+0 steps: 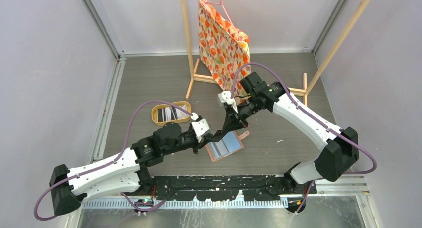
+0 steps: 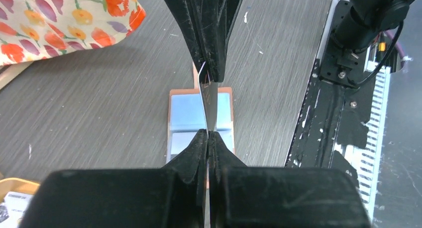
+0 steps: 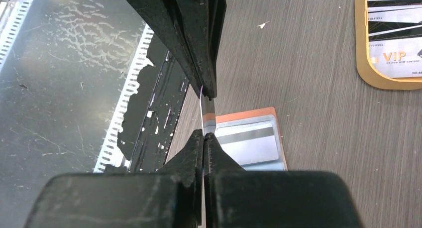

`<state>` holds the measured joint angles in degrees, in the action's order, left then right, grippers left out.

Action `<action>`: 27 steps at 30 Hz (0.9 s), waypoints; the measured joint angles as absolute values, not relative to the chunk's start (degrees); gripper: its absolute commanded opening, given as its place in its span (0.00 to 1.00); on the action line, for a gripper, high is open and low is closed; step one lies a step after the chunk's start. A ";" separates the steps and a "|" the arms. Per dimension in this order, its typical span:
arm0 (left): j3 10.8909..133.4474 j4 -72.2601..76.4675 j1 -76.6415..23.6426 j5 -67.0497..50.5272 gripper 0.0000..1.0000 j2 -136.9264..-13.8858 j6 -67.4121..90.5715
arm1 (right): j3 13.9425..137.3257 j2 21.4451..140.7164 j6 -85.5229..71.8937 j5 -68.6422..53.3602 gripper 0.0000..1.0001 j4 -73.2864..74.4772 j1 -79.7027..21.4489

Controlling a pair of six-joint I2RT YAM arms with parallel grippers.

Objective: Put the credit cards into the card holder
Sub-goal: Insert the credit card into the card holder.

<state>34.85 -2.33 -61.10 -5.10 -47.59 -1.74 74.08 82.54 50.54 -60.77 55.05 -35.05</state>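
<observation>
1. Card holder: one unit. It lies open and flat on the table, just ahead of the arm bases, with the grey-blue slotted side up. A light card with a dark stripe appears to sit in one slot already. The leather is soft and light, so expect the holder to slide if a card is pushed along the table surface.

2. Held credit card: one unit. It stands on edge directly above the holder, and both wrist views show it as a thin line.
   - The left gripper is clamped on one end of this card, jaws pressed together.
   - The right gripper is clamped on the opposite end in the same way.

3. Handling properties, by judgement:
   - The card is very light.
   - It is stiff across its face but springy.
   - The plastic is smooth and can slip under a weak pinch.
   - It is not fragile.
   - Hold it by a short edge and leave the leading edge free to enter a slot.
   - A card lying flat offers little to pinch, so a lifted edge is the better hold.

4. Oval yellow-rimmed tray: one unit, beyond the holder and to the left arm's side. It carries the remaining credit cards, overlapped dark and light. At least three are visible. The exact count cannot be determined.

5. Far end of the table: one floral bag hangs on one wooden rack, well apart from the work.
</observation>
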 measured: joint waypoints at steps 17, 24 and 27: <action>33.69 -5.91 -49.15 -22.24 0.94 -42.24 18.09 | 82.11 90.43 55.02 -57.93 0.01 68.49 -35.42; 34.11 -1.48 -45.63 -33.39 0.89 -53.65 24.77 | 86.56 96.84 57.76 -56.34 0.01 76.38 -37.47; 34.44 -1.43 -45.63 -34.46 0.77 -56.03 25.15 | 87.18 98.13 58.43 -55.68 0.01 78.50 -38.24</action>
<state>34.44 -1.43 -45.63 -34.46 -56.03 25.15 87.18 98.13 58.43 -55.68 78.50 -38.24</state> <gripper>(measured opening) 0.869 0.023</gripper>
